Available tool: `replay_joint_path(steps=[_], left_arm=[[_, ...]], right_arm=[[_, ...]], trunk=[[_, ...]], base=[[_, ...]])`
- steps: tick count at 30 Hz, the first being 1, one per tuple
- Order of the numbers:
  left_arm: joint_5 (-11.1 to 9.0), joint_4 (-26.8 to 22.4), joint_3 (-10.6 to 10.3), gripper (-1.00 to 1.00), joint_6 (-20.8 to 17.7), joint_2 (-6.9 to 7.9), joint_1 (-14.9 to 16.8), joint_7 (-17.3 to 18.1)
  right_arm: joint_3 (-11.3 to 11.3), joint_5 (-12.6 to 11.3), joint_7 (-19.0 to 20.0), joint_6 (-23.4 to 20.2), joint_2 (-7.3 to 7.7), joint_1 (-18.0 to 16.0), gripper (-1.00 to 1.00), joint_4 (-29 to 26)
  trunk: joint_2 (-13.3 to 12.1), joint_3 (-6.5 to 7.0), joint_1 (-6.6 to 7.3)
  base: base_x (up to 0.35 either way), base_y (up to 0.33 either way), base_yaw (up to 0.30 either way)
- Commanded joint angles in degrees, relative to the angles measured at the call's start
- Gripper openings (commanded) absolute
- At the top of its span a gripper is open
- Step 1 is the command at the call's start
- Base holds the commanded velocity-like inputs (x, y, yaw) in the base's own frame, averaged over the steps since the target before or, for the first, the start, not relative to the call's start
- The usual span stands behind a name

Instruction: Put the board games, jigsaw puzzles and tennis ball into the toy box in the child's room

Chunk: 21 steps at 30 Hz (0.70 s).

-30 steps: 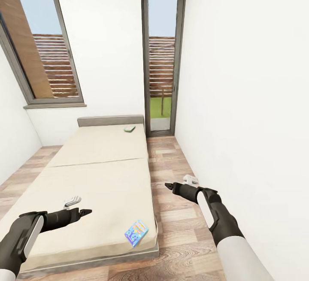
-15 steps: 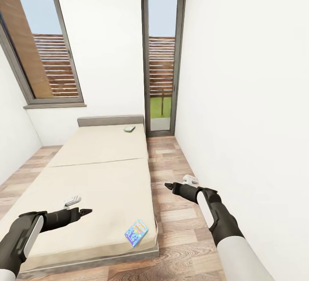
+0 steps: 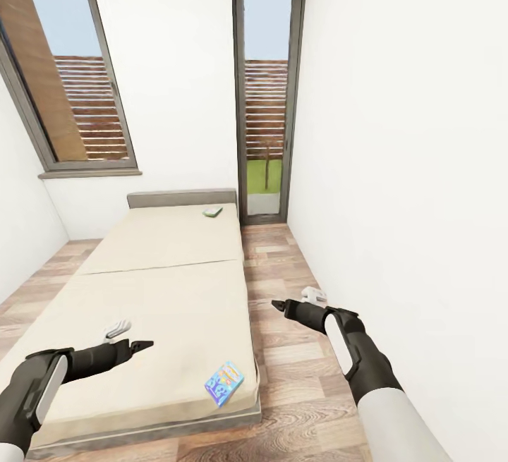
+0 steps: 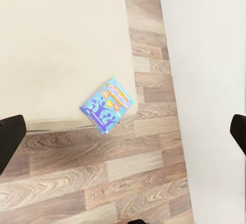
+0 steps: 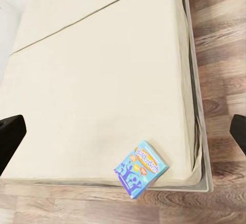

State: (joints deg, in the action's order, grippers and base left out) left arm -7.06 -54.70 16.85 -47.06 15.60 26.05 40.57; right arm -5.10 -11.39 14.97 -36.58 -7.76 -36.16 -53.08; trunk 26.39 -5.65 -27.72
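The bed (image 3: 162,286) is occupying the room's left side, headboard against the far wall. The blue board game (image 3: 224,382) is lying flat at its near right corner; the white-and-green board game (image 3: 213,211) is lying beside the headboard. The left gripper (image 3: 140,344) and right gripper (image 3: 276,304) are hovering with jaws spread, holding nothing.

The bed (image 3: 162,286) wears plain beige pads on a grey frame with a grey headboard, and the floor (image 3: 289,370) beside it is brown wood-grain plank. Near its foot corner lies a bright blue board game (image 3: 224,382) printed with orange and white, while a pale white-and-green one (image 3: 213,212) sits by the headboard. The walls (image 3: 402,130) are plain white, the window frames (image 3: 106,95) dark grey, and both arms black with white sleeves.
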Motion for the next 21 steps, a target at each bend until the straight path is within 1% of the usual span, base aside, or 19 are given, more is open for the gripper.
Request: replay_joint_path(steps=[1, 2, 3, 4, 5, 6, 7, 8, 9, 10, 12, 13, 14, 15, 17, 18, 19, 21], left_arm=[[-0.39, 0.04, 0.99, 1.00, -0.62, -0.05, 0.05, 0.07], [-0.43, 0.12, 1.88, 1.00, -0.96, -0.08, 0.05, 0.15], [-0.44, 0.15, 2.32, 1.00, -1.20, -0.09, 0.05, 0.18], [-0.51, 0.30, 3.14, 1.00, -1.72, -0.14, 0.05, 0.23], [-0.58, 0.37, 3.52, 1.00, -1.97, -0.15, 0.05, 0.24], [-0.86, 0.52, 4.13, 1.00, -2.32, -0.24, 0.05, 0.26], [-1.06, 0.59, 4.38, 1.00, -2.45, -0.36, 0.05, 0.27], [-1.64, 0.72, 4.74, 1.00, -2.63, -0.75, 0.05, 0.26], [-1.96, 0.80, 4.87, 1.00, -2.69, -1.01, 0.05, 0.22], [-2.51, 0.96, 5.02, 1.00, -2.77, -1.67, 0.05, 0.09], [-2.86, 1.33, 5.12, 1.00, -2.78, -2.44, 0.05, -0.09], [-3.11, 1.96, 5.22, 1.00, -2.75, -3.23, 0.05, -0.25], [-3.21, 2.37, 5.25, 1.00, -2.70, -3.61, 0.05, -0.33], [-3.32, 3.26, 5.30, 1.00, -2.58, -4.29, 0.05, -0.45], [-3.38, 4.19, 5.33, 1.00, -2.46, -4.82, 0.05, -0.55], [-3.42, 5.04, 5.35, 1.00, -2.38, -5.19, 0.05, -0.62], [-3.43, 5.39, 5.37, 1.00, -2.36, -5.32, 0.05, -0.65], [-3.52, 6.08, 5.42, 1.00, -2.35, -5.58, 0.05, -0.68]], right_arm=[[-0.26, -0.03, 0.34, -0.43, -0.04, -0.05, 1.00, -0.39], [-0.26, -0.03, 0.78, -0.54, -0.03, -0.02, 1.00, -1.04], [-0.26, -0.03, 1.21, -0.62, -0.04, 0.01, 1.00, -1.50], [-0.23, -0.03, 2.56, -0.79, -0.09, 0.18, 1.00, -2.67], [-0.20, -0.04, 3.45, -0.87, -0.14, 0.38, 1.00, -3.42], [-0.14, -0.04, 5.59, -1.04, -0.25, 1.04, 1.00, -5.17], [-0.11, -0.04, 6.77, -1.15, -0.32, 1.49, 1.00, -6.17], [-0.02, -0.04, 9.10, -1.59, -0.43, 2.48, 1.00, -8.42], [0.02, -0.04, 10.17, -1.95, -0.50, 3.01, 1.00, -9.66], [0.08, -0.04, 11.98, -3.00, -0.59, 4.02, 1.00, -12.10], [0.10, -0.06, 13.25, -4.20, -0.69, 4.83, 1.00, -14.08], [0.05, -0.10, 14.10, -5.18, -0.78, 5.38, 1.00, -15.45], [0.00, -0.12, 14.42, -5.53, -0.81, 5.58, 1.00, -15.95], [-0.11, -0.24, 14.92, -6.01, -0.82, 5.88, 1.00, -16.65], [-0.21, -0.60, 15.23, -6.33, -0.86, 6.07, 1.00, -17.03], [-0.29, -1.18, 15.40, -6.56, -0.81, 6.19, 1.00, -17.26], [-0.32, -1.53, 15.48, -6.68, -0.78, 6.24, 1.00, -17.36], [-0.45, -2.97, 15.63, -7.02, -0.56, 6.30, 1.00, -17.68]], trunk=[[0.54, -0.31, -0.26], [0.94, -0.49, -0.48], [1.34, -0.67, -0.70], [1.74, -0.85, -0.92], [2.14, -1.03, -1.14], [2.54, -1.21, -1.36], [2.94, -1.39, -1.57], [3.35, -1.57, -1.79], [3.75, -1.75, -2.01], [4.15, -1.92, -2.23], [4.95, -2.28, -2.67], [5.35, -2.46, -2.89], [5.75, -2.64, -3.11], [6.15, -2.82, -3.33], [6.96, -3.18, -3.77], [7.36, -3.36, -3.99], [7.76, -3.54, -4.21], [8.56, -3.90, -4.65]], base=[[0.000, 0.000, 0.000], [0.000, 0.000, 0.000], [0.000, 0.000, 0.000], [0.000, 0.000, 0.000], [0.000, 0.000, 0.000], [0.000, 0.000, 0.000], [0.000, 0.000, 0.000], [0.000, 0.000, 0.000], [0.000, 0.000, 0.000], [0.000, 0.000, 0.000], [0.000, 0.000, 0.000], [0.000, 0.000, 0.000], [0.000, 0.000, 0.000], [0.000, 0.000, 0.000], [0.000, 0.000, 0.000], [0.000, 0.000, 0.000], [0.000, 0.000, 0.000], [0.000, 0.000, 0.000]])
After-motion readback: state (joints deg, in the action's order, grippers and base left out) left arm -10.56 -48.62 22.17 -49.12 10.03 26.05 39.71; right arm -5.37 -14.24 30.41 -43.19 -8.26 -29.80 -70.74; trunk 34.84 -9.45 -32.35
